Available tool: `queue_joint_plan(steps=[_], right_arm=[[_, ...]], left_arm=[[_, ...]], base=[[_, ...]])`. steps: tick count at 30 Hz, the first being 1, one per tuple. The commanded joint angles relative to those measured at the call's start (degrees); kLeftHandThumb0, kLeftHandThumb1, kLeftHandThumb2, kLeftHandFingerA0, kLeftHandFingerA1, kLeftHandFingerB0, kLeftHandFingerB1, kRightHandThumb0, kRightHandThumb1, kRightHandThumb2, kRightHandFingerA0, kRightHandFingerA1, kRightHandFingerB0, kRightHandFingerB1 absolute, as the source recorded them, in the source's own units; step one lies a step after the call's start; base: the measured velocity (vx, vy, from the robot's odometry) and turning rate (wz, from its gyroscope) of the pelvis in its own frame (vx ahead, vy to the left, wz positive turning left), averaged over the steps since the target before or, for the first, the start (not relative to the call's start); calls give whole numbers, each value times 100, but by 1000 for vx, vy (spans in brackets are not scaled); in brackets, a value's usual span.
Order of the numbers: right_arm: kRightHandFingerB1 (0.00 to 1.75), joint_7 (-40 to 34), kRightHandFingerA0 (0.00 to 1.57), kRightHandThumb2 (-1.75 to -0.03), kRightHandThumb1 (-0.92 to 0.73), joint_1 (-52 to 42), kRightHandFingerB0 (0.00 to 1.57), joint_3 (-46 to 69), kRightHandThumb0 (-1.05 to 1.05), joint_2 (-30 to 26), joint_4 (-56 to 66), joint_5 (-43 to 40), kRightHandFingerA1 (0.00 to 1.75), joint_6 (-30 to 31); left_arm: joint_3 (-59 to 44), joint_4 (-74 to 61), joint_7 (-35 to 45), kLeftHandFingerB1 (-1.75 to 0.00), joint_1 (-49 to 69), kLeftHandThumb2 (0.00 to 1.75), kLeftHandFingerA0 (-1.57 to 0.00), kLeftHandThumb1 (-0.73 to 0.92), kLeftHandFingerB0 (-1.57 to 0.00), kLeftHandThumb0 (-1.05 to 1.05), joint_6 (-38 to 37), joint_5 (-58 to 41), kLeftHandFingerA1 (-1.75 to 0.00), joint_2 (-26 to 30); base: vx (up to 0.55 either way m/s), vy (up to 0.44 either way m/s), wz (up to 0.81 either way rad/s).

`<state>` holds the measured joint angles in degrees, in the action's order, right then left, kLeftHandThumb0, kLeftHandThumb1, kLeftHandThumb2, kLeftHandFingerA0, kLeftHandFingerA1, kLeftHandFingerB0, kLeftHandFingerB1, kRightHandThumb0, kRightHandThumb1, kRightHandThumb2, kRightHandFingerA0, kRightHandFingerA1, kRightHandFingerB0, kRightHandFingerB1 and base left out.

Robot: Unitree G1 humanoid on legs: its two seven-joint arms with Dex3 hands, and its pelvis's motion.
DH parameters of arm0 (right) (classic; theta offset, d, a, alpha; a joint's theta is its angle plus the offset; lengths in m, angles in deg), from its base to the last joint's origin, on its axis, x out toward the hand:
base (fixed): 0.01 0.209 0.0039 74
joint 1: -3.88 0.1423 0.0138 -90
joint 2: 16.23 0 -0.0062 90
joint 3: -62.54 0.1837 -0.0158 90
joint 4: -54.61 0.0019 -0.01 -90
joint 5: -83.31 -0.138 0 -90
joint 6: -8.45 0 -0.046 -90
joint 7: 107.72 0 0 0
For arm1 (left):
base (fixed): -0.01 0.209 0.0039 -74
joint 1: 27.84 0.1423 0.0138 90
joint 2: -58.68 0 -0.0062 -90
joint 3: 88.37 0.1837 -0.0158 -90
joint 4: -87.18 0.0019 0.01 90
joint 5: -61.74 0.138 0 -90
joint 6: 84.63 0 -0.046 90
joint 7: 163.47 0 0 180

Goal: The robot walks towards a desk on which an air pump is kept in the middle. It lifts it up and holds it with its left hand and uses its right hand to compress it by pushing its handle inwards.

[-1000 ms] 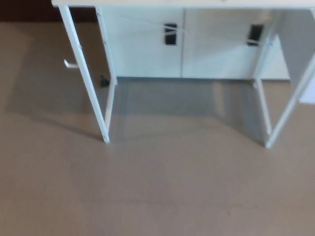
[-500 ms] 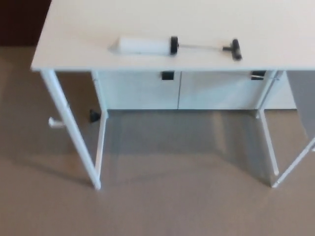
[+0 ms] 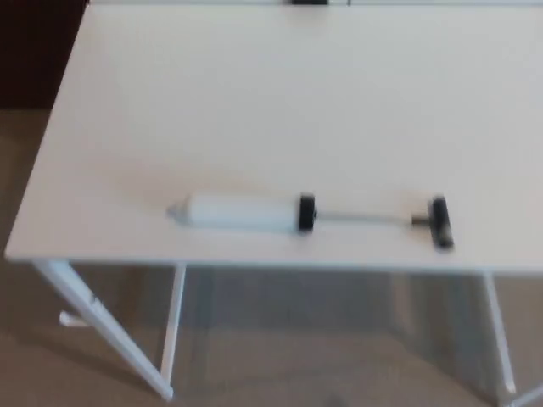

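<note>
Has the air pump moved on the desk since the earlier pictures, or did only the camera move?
No. The air pump lies the same way near the desk's front edge, handle to the right. The whole picture has shifted, so the camera moved.

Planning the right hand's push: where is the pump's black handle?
In the head view, the black T-handle lies on the white desk, right of centre near the front edge, at the extended rod's right end.

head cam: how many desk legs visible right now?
3, perhaps more. Two white legs under the desk near its left front corner, one at right. A sliver at the bottom right corner may be a fourth; the top hides any others.
</note>
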<state>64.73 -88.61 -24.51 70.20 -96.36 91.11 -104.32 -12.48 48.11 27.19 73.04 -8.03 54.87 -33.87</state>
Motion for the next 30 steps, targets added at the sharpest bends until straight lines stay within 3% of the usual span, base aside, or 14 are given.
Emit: queue_joint_plan(steps=[1, 12, 19, 30], right_arm=[[45, -1, 69, -59, -65, -79, 59, 9, -19, -46, -74, 9, 48, 22], [45, 22, 71, -59, -65, -56, 60, 0, -19, -37, -53, 3, 48, 80], [46, 36, 73, -59, -65, -90, 60, 0, -18, -38, -3, 19, 50, 67], [44, 134, 75, -59, -65, -181, 59, -43, -23, -75, 152, 64, 51, 81]], left_arm=[[-9, 8, 12, -36, 96, 64, -50, 80, -39, -24, -82, 29, -45, 91], [-12, 33, -19, -37, 85, 63, -53, 79, -41, -23, -129, 29, -47, 96], [-19, 83, -35, -38, 68, 62, -57, 77, -42, -23, -131, 16, -48, 86], [-33, 57, -14, -37, 146, 63, -53, 77, -39, -23, -159, -4, -47, 63]], base=[[473, 2, 9], [317, 79, -12], [66, 206, -8], [-129, -109, 0]])
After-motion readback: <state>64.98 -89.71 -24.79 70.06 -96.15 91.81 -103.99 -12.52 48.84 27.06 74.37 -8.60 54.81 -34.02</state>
